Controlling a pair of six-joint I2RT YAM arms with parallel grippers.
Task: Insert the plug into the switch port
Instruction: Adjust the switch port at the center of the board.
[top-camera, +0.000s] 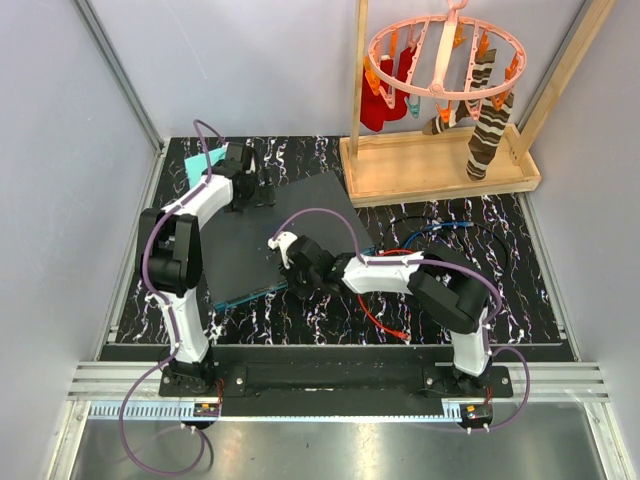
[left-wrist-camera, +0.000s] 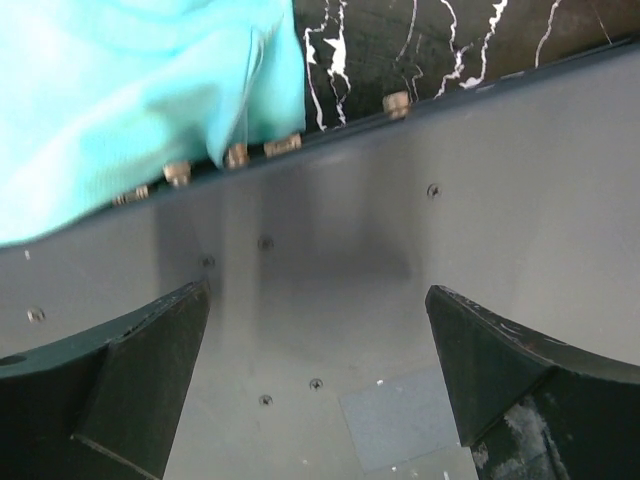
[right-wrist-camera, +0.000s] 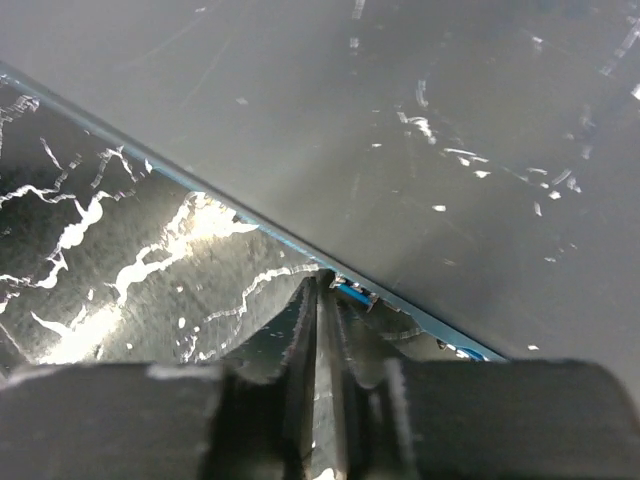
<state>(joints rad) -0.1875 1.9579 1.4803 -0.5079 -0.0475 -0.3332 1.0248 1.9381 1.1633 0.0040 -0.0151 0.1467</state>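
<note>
Top external view shows the black marbled tabletop (top-camera: 500, 290) carrying the flat dark grey switch (top-camera: 250, 240) left of centre, the left end effector (left-wrist-camera: 318, 300) spread wide over its far edge, and the right end effector (right-wrist-camera: 320, 295) pressed nearly together at its teal near edge, though I cannot tell whether it pinches anything.

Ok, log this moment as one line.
left gripper open above switch | right gripper shut at switch's teal edge | plug not clearly visible
</note>
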